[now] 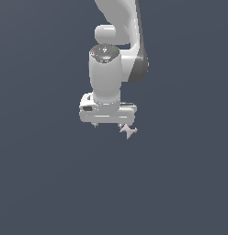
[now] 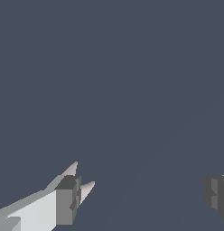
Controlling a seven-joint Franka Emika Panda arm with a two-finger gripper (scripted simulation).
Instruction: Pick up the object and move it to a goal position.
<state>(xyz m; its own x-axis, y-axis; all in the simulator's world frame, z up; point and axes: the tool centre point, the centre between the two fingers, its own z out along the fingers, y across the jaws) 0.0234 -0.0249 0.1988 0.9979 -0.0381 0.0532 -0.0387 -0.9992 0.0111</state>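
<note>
The object (image 1: 128, 131) is a tiny pale pinkish-white jagged piece with pointed prongs. In the exterior view it lies just below and to the right of my gripper (image 1: 107, 125). The gripper points down and its short fingertips barely show under the white hand. In the wrist view the gripper (image 2: 141, 200) is open, with its two grey pads far apart. Two prongs of the object (image 2: 86, 189) stick out from behind one finger (image 2: 64, 203), on its inner side. Nothing lies between the pads. The rest of the object is hidden by that finger.
The white arm (image 1: 106, 73) rises from the gripper toward the top of the exterior view. All around is a plain dark blue-grey surface (image 1: 51, 183) with no other object or edge in view.
</note>
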